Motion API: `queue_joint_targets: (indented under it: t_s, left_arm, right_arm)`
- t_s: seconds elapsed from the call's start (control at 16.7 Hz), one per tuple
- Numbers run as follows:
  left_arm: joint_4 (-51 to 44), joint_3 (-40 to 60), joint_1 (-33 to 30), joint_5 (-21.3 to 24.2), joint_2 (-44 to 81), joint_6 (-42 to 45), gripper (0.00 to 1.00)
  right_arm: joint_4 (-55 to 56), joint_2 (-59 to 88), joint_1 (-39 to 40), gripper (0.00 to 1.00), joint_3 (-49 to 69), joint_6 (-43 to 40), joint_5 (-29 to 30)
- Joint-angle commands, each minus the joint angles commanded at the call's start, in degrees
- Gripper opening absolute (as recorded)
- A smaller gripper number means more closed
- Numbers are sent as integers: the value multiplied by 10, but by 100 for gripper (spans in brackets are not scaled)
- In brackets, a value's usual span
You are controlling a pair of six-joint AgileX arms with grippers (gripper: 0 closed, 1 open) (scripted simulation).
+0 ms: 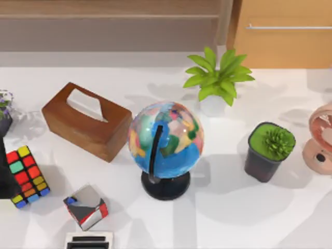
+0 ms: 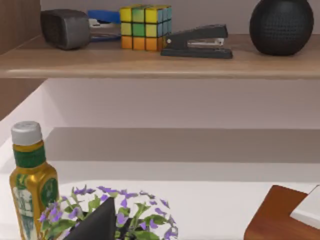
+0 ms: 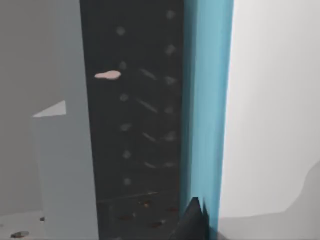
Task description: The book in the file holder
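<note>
The book shows in the right wrist view as a tall teal-blue strip standing upright. It rests against a dark perforated panel, which looks like a wall of the file holder, with a pale grey-blue panel on that wall's other side. A dark tip of my right gripper sits right at the book's near end, touching or almost touching it. A dark tip of my left gripper pokes in front of a purple-flowered plant. That arm is parked at the table's left edge.
A globe stands mid-table. Around it are a wooden tissue box, two colour cubes, a leafy plant, a dark potted succulent and a pink fan. A bottle stands by the flowers.
</note>
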Motion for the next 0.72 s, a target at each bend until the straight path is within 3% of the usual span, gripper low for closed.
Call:
queue_joint_targets:
  t_s: [0.36,0.72]
  left_arm:
    - [0,0,0,0,0,0,100]
    - [0,0,0,0,0,0,100]
  right_arm:
    - [0,0,0,98,0,0,0]
    - [0,0,0,100,0,0,0]
